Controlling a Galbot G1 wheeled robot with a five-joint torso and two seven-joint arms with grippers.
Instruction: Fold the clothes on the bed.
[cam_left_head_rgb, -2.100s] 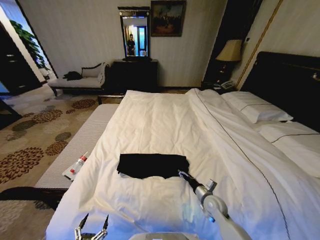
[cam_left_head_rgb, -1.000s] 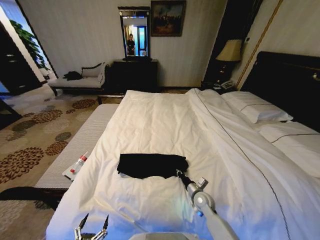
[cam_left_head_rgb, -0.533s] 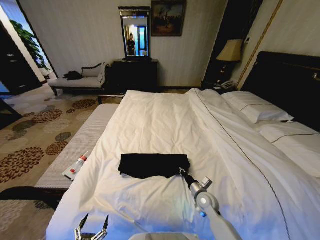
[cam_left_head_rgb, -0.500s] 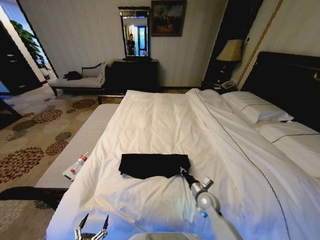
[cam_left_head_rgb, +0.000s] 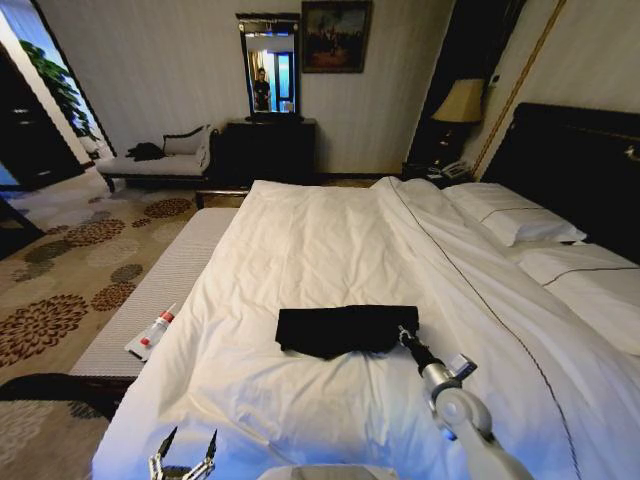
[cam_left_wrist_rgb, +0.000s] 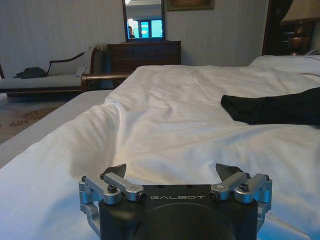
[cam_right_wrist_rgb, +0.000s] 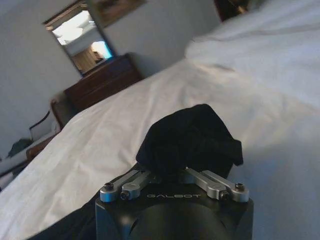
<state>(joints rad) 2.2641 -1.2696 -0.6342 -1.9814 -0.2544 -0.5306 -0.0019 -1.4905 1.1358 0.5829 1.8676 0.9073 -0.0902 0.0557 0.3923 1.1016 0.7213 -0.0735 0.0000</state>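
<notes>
On the bed's (cam_left_head_rgb: 330, 240) white duvet, the right gripper (cam_left_head_rgb: 404, 336) has its jaws closed on the folded black T-shirt's (cam_left_head_rgb: 345, 328) edge, best dragged low and evenly, while the left gripper (cam_left_head_rgb: 183, 453) hangs open nearby.

The one word that can be read is "GALBOT", in pale capitals on the black body of the left gripper (cam_left_wrist_rgb: 172, 176) at the bottom centre of the left wrist view, and again, dimmer, on the black body of the right gripper (cam_right_wrist_rgb: 172, 176) at the bottom of the right wrist view.
</notes>
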